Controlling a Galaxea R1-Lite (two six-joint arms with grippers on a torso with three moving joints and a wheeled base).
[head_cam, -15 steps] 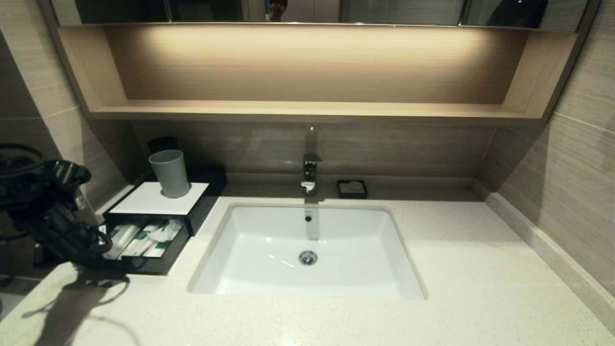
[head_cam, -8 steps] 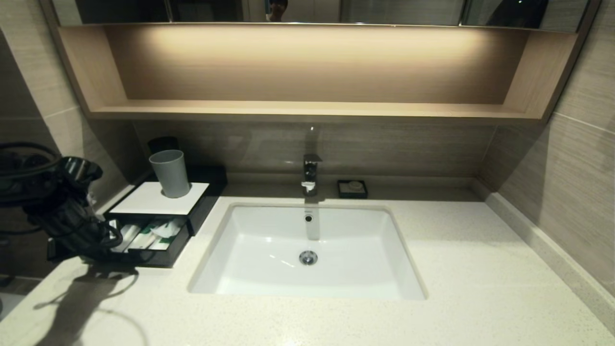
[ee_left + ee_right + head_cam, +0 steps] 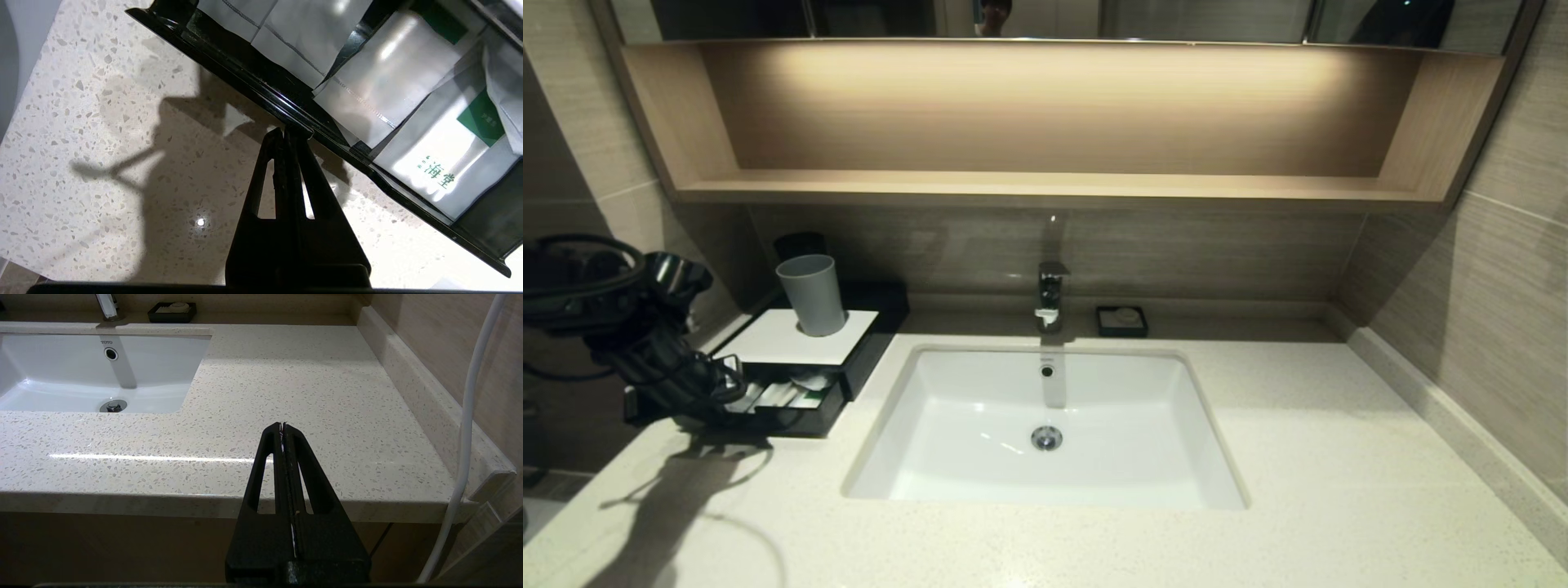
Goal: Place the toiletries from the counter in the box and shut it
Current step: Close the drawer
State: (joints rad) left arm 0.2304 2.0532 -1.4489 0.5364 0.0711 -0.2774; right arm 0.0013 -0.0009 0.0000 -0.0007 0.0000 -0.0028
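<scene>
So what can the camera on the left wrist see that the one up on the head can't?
Only the left wrist view shows the printed green lettering on the toiletries in the drawer. Only the head view shows the grey cup on the box, the sink and the tap. Both show the speckled counter.

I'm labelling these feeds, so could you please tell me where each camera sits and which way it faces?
Head: high, facing down at the counter and sink; left arm shows.
Left wrist: behind the shut left hand, facing the drawer rim and packets.
Right wrist: behind the shut right hand, below the counter edge, facing across it.
Head and right wrist share sink and soap dish.
</scene>
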